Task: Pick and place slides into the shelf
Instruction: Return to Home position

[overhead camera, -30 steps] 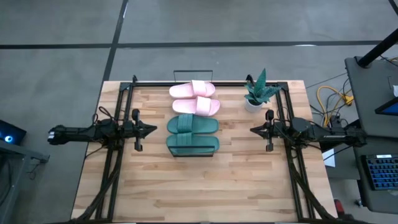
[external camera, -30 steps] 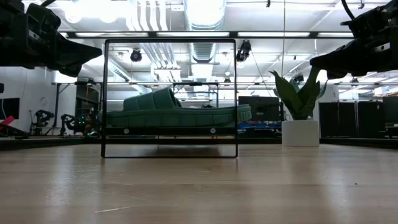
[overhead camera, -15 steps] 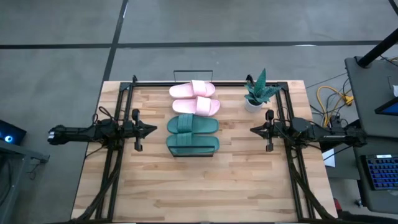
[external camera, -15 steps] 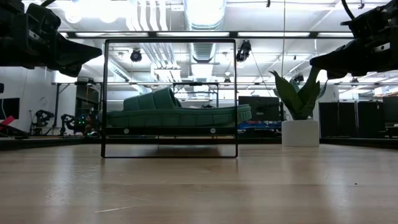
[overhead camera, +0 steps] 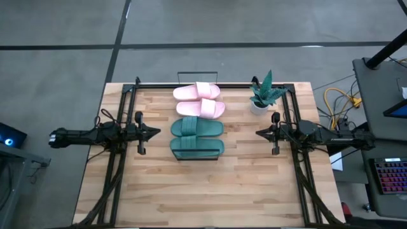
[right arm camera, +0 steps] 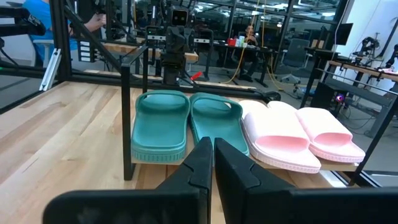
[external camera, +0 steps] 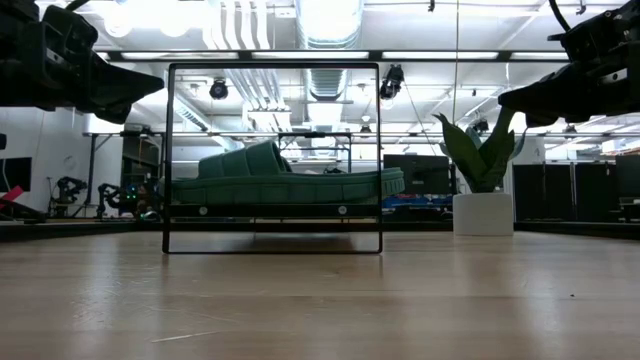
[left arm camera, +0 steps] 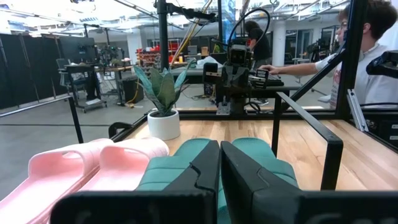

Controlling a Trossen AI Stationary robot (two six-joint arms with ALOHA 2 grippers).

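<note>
Two pale pink slides [overhead camera: 199,100] and two dark teal slides [overhead camera: 197,137] lie side by side in a row on the shelf [right arm camera: 149,158], a light-wood board in a thin black frame [external camera: 272,68], at the table's middle and far part. Their soles rest flat on the board. My left gripper [overhead camera: 156,133] hovers shut at the table's left, pointing level toward the slides. My right gripper [overhead camera: 259,133] hovers shut at the table's right, pointing level toward them too. Neither touches anything.
A small potted plant [overhead camera: 264,95] in a white pot stands at the far right, next to the pink slides. Bare wooden tabletop [overhead camera: 203,191] stretches along the near side. Black rails [overhead camera: 121,127] run along both sides. A person sits beyond the table in the left wrist view.
</note>
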